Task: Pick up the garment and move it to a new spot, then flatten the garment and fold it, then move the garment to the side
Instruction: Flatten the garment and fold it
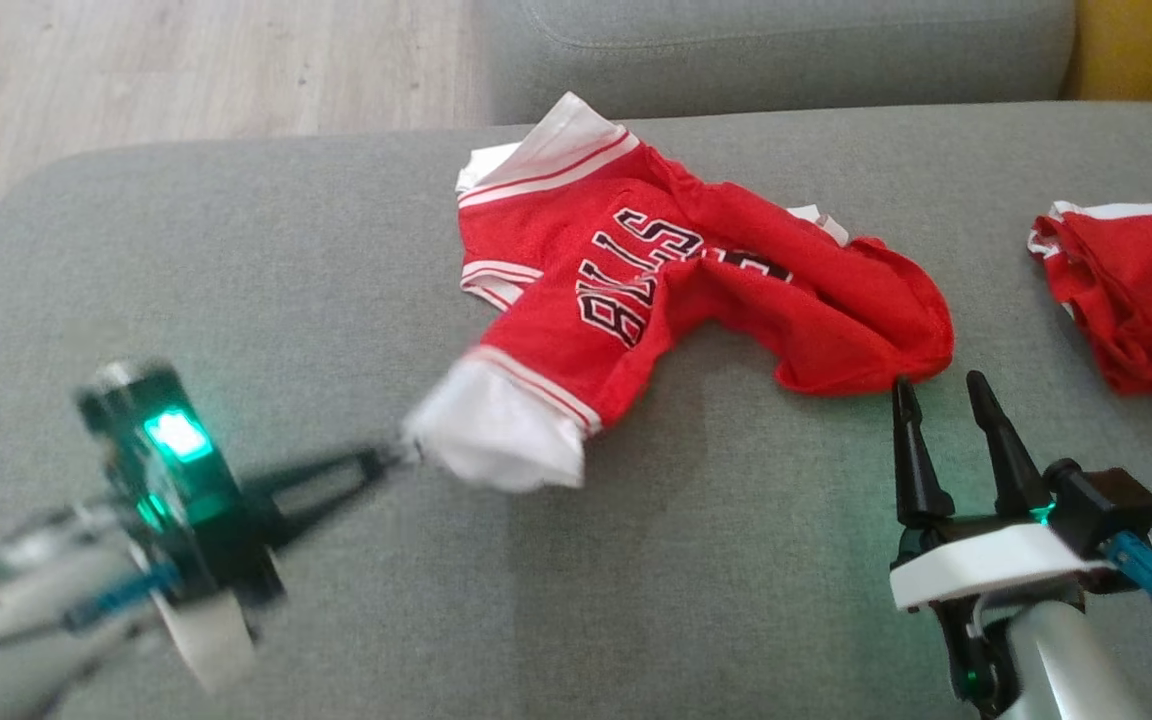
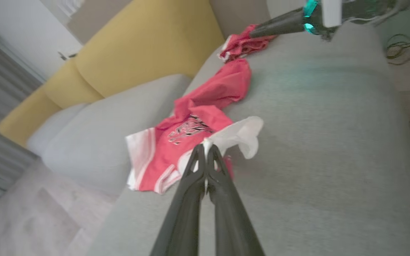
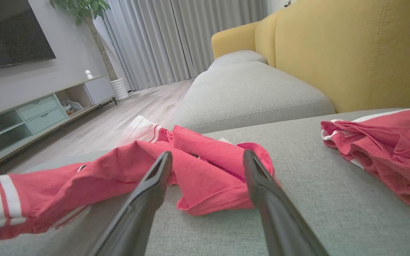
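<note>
A red jersey with white trim and black lettering, the garment [image 1: 666, 290], lies crumpled across the grey sofa seat [image 1: 236, 300]. My left gripper [image 1: 398, 456] is shut on the garment's white hem corner [image 1: 496, 440], lifted a little off the cushion. In the left wrist view the closed fingertips [image 2: 205, 151] pinch the white cloth [image 2: 242, 133], and the garment [image 2: 190, 131] stretches away behind. My right gripper [image 1: 941, 390] stands open just short of the garment's right end. The right wrist view has the open fingers [image 3: 155, 177] on either side of a red fold [image 3: 208, 177], not touching it.
A second red garment [image 1: 1136, 300] lies bunched at the seat's right edge, also in the right wrist view [image 3: 386, 149]. Yellow sofa back [image 3: 351, 53] rises behind. Another grey cushion [image 1: 786, 50] lies beyond. Wooden floor [image 1: 136, 70] lies off the seat's left edge.
</note>
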